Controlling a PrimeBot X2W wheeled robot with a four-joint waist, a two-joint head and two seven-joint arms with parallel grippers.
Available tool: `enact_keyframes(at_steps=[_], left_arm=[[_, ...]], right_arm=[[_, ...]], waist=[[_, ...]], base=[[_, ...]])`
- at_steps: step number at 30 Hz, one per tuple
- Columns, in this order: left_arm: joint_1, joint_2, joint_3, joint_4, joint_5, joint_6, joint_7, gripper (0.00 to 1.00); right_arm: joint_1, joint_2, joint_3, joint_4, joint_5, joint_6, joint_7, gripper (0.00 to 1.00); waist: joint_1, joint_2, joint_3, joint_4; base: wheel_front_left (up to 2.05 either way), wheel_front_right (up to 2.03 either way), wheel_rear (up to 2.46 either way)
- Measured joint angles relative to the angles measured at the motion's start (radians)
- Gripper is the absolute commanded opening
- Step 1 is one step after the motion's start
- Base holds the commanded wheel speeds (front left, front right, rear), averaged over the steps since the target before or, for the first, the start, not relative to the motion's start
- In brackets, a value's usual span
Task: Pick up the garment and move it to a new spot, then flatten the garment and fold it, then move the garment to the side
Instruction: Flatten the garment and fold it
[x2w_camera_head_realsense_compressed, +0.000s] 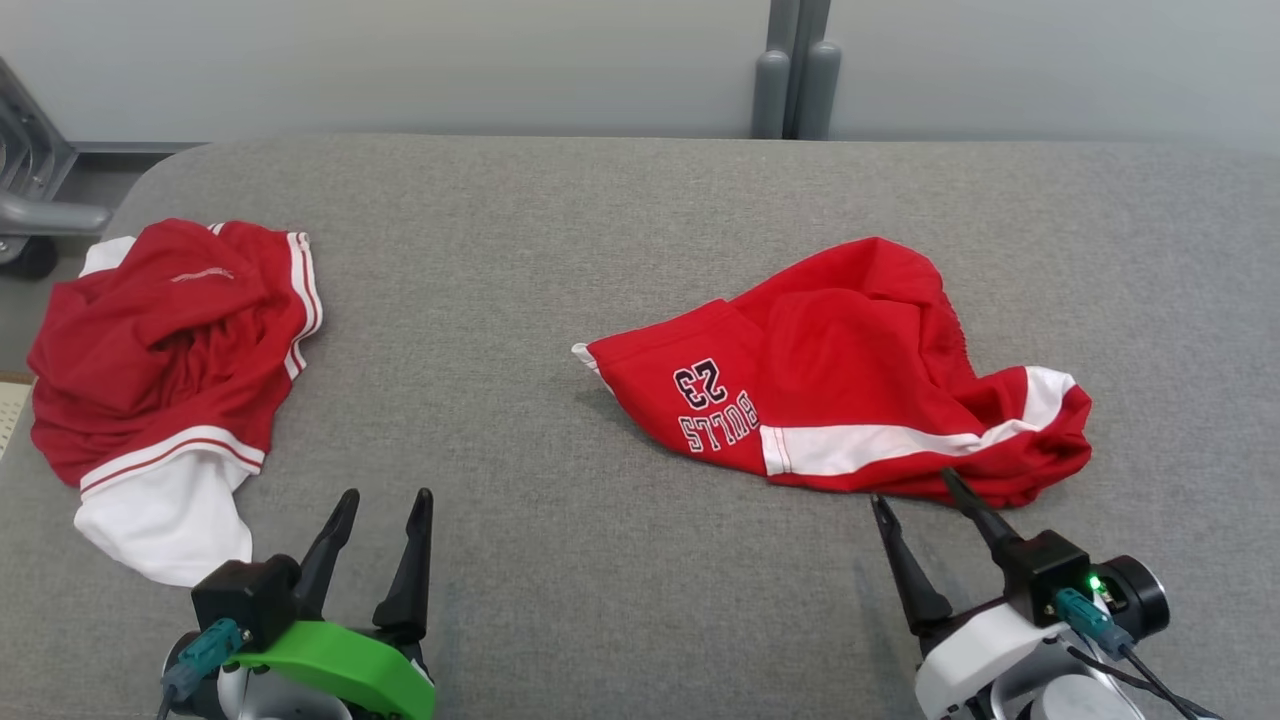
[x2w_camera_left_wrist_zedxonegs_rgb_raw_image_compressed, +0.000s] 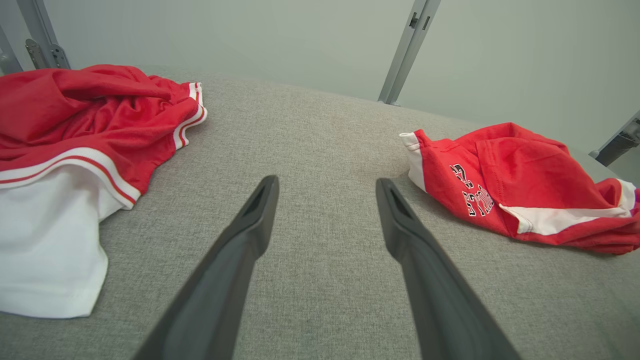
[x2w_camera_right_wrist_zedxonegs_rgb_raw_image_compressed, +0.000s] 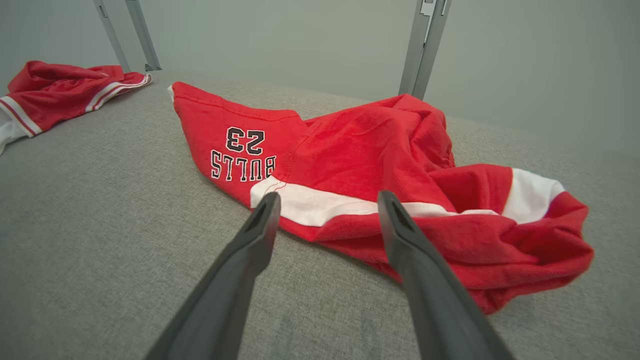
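Red garment (x2w_camera_head_realsense_compressed: 850, 380), lettered BULLS 23 with a white band (x2w_camera_head_realsense_compressed: 870, 447), lying rumpled and half doubled over on the grey padded table (x2w_camera_head_realsense_compressed: 600, 220), just ahead of the right gripper (x2w_camera_head_realsense_compressed: 913, 488). Near hem touching or all but touching that gripper's fingertips; hard to tell which. Jaws spread wide and empty, framing the white band when seen along the fingers, likely set so as to close on the near edge for the first lift. Not yet picked up, by the look of it, with flattening, folding and moving aside all to come.

On the outer side of the left gripper (x2w_camera_head_realsense_compressed: 388, 494), a second garment (x2w_camera_head_realsense_compressed: 170, 370), red with a white panel and stripes, heaped near the table's edge, its white end trailing close to that gripper's base. Left gripper likewise wide, holding nothing, pointing at bare table between the two heaps, probably waiting to take a second corner once the fabric is raised. Loose, thin material: apt to sag and slip unless pinched through a fold.
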Motion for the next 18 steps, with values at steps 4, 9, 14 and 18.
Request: enact_keyframes(at_steps=[4, 9, 14, 18], left_arm=[[0.012, 0.0, 0.0, -0.022, 0.001, 0.0, 0.0, 1.0], [0.014, 0.0, -0.003, -0.043, 0.01, 0.0, -0.004, 1.0], [0.013, -0.001, -0.011, -0.065, 0.018, 0.001, -0.004, 1.0], [0.013, -0.002, -0.015, -0.072, 0.018, 0.001, -0.003, 1.0]], right_arm=[[-0.051, 0.017, 0.037, 0.068, -0.015, 0.017, 0.001, 1.0], [-0.13, 0.042, 0.058, 0.14, -0.025, 0.025, 0.014, 1.0], [-0.193, 0.043, 0.054, 0.211, -0.026, 0.022, 0.03, 1.0], [-0.223, 0.044, 0.056, 0.263, -0.029, 0.016, 0.041, 1.0]], waist=[[0.0, 0.0, 0.005, 0.027], [0.0, 0.0, 0.025, 0.047], [0.0, 0.0, 0.047, 0.067], [0.0, 0.0, 0.067, 0.084]], base=[[0.0, 0.0, 0.0], [0.0, 0.0, 0.0], [0.0, 0.0, 0.0], [0.0, 0.0, 0.0]])
